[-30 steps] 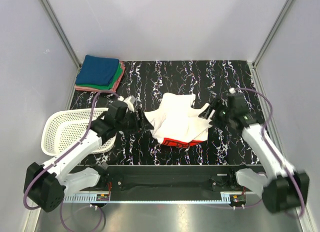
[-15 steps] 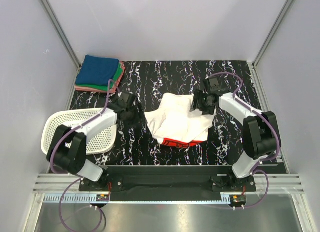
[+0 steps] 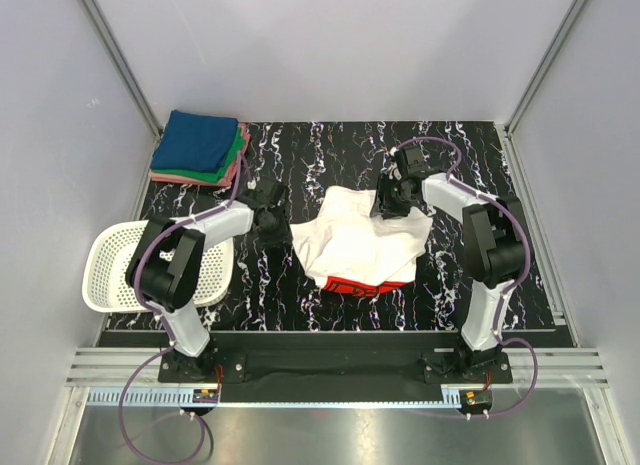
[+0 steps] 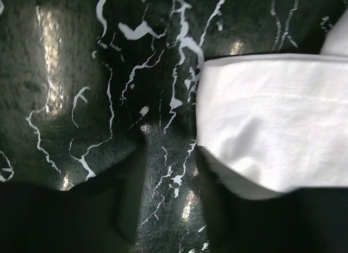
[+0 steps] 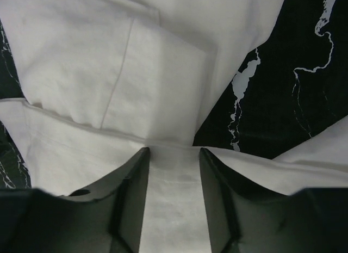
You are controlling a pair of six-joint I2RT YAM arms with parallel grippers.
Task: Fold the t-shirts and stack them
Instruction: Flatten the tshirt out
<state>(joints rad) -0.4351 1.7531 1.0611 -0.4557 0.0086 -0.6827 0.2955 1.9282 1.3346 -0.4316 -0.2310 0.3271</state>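
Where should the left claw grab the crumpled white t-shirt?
Probably the hemmed left edge of the crumpled white cloth t-shirt, coming in low from the left. That edge lies flat and free on the black marbled table, right beside the open left claw, so one finger could likely slide under it.

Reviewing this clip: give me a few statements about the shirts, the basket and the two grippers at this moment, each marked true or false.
1. A blue shirt tops the folded stack at the far left. True.
2. The white t-shirt lies in the basket. False: it lies on the table, apart from the basket.
3. The right gripper has white cloth between its jaws. True.
4. The left gripper straddles white cloth. False: only bare table shows between its jaws; the shirt's edge lies beside them.
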